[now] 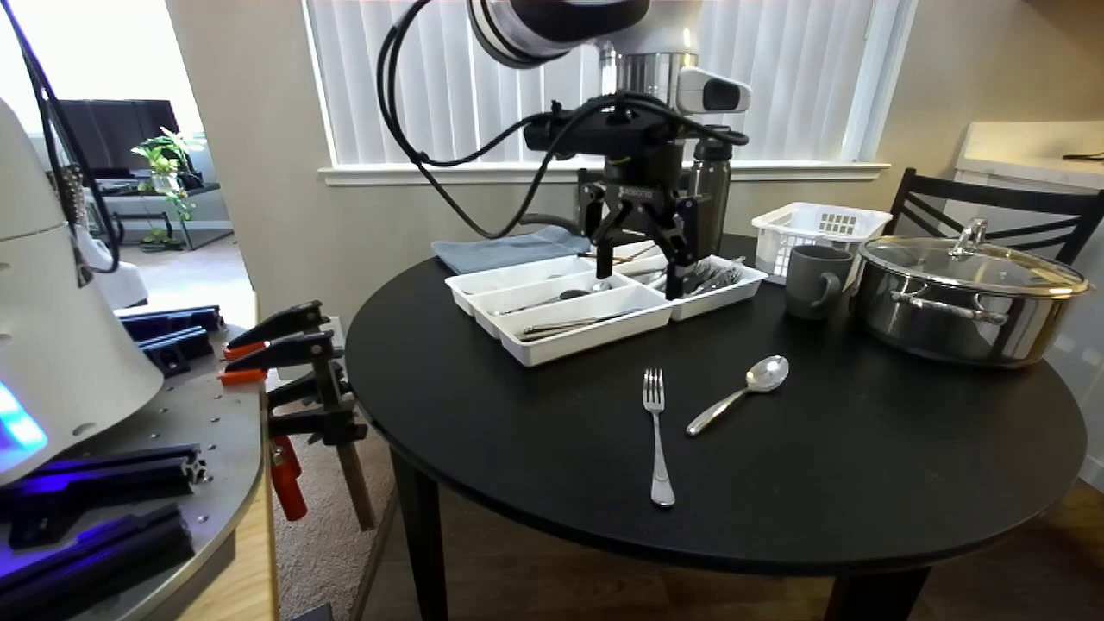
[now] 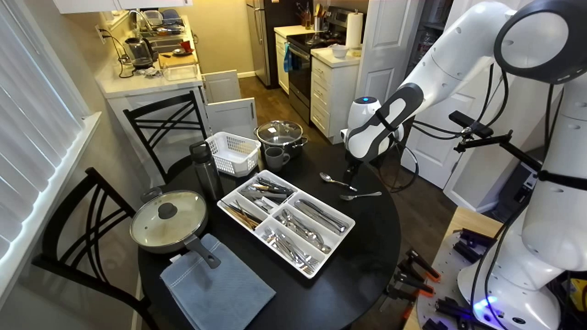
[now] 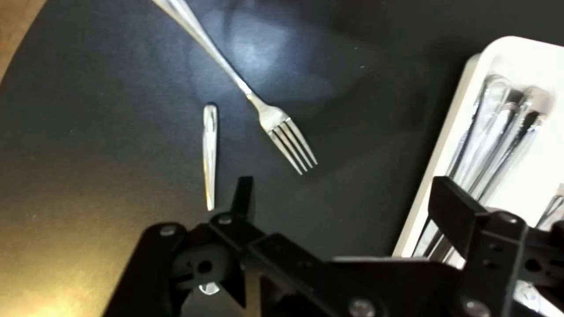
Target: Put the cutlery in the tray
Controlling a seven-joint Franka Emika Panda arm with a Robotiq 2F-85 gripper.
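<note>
White, rounded arm (image 2: 451,59) with dark grey joint covers (image 2: 578,32) and black cables (image 1: 421,159); metal screws (image 3: 362,307) dot the black, angular end effector (image 1: 640,278).

Pale light is brightening the blinds (image 1: 785,52) in an exterior view, while blue light (image 1: 19,423) is shining on the robot's base (image 1: 78,345). In the wrist view, bluish and yellow glare is pooling on the tabletop (image 3: 101,154) and the tray (image 3: 539,61) is looking overexposed.

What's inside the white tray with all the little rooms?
The tray holds forks, spoons, thin brown sticks and other utensils in its compartments. Anything buried beneath is covered, so I can't see it.
</note>
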